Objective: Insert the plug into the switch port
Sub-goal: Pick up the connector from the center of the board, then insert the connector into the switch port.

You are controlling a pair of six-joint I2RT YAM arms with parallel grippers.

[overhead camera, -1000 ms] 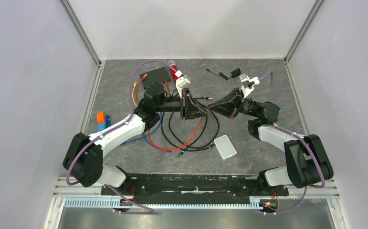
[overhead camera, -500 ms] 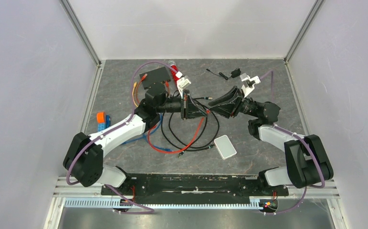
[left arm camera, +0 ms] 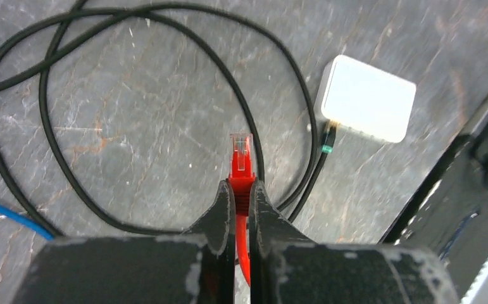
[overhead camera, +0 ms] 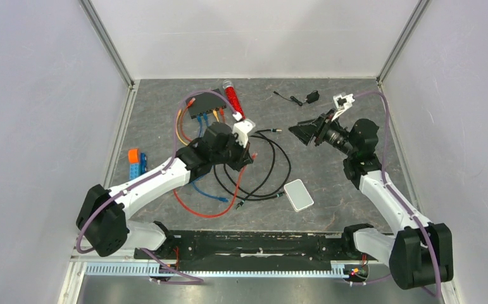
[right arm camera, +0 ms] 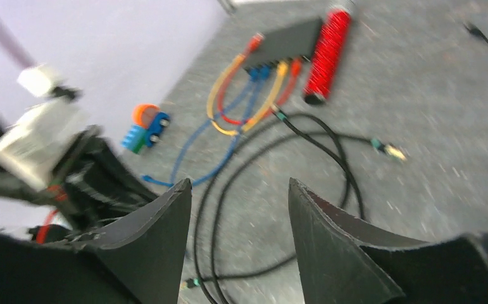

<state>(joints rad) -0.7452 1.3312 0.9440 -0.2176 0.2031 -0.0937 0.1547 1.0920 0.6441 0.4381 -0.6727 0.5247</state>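
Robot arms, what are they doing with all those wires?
The left fingers are shut on a red plug, holding it above the looped black cable. The right fingers are open and empty, off to the side. The plug is not yet in a switch port. The black switch box sits at the far side with other coloured cables plugged in.
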